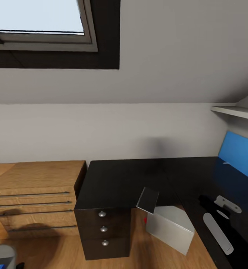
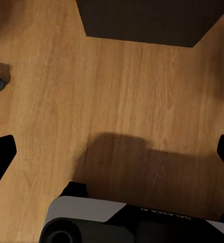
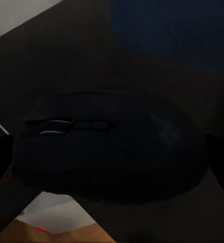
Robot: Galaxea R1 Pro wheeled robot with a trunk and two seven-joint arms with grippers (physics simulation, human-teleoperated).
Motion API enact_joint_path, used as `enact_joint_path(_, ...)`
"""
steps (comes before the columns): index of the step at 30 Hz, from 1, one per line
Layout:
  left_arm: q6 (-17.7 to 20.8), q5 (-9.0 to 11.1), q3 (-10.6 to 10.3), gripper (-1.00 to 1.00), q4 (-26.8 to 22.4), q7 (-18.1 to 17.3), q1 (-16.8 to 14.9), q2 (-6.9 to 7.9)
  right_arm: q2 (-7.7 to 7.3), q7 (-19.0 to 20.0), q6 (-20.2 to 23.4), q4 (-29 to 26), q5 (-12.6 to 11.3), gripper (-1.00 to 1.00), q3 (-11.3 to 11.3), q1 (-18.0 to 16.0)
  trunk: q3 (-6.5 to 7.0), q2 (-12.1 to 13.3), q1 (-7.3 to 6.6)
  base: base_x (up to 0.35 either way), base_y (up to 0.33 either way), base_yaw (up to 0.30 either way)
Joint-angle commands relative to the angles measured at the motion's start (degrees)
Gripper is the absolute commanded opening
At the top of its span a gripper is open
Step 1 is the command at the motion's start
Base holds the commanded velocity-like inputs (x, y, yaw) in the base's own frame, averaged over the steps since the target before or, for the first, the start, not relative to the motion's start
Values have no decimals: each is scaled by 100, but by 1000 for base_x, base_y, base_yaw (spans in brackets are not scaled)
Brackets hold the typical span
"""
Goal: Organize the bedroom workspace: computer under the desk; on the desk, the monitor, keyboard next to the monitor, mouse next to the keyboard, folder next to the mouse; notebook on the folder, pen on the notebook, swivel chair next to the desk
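right wrist view, dark rounded mouse [image 3: 109,147] with scroll wheel, right jaws grasping it, left jaws released

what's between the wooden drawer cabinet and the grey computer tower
In the head view, the desk's dark three-drawer unit stands between the wooden cabinet and the computer, under the black desk.

Computer [image 1: 170,226] partly hidden under desk [image 1: 124,183]; swivel chair [image 1: 0,257] cut by frame corner.
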Motion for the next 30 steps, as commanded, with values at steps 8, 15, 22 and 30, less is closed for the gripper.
enact_joint_path(8, 22, 52, -20, 100, -7, 48, -1, 4, -48, -31, -151, 248, 321, -100, 36, -7, 135, 315, -175, 0, 0, -299)
enact_joint_path(15, 22, 52, -23, 100, 3, 48, -1, 4, -58, 1088, -173, 367, 1383, -100, 63, -7, 261, 596, -329, 0, 0, -252)
enact_joint_path(22, 22, 47, -30, 100, 4, 48, -1, -3, -31, 1486, -153, 460, 2166, -100, 79, -7, 386, 877, -482, 0, 0, -31)
enact_joint_path(30, 22, 43, -29, 100, -6, 56, -1, 3, -96, 2740, -165, 1957, 2737, -100, 46, -450, 512, 1157, -636, 0, 0, -1)
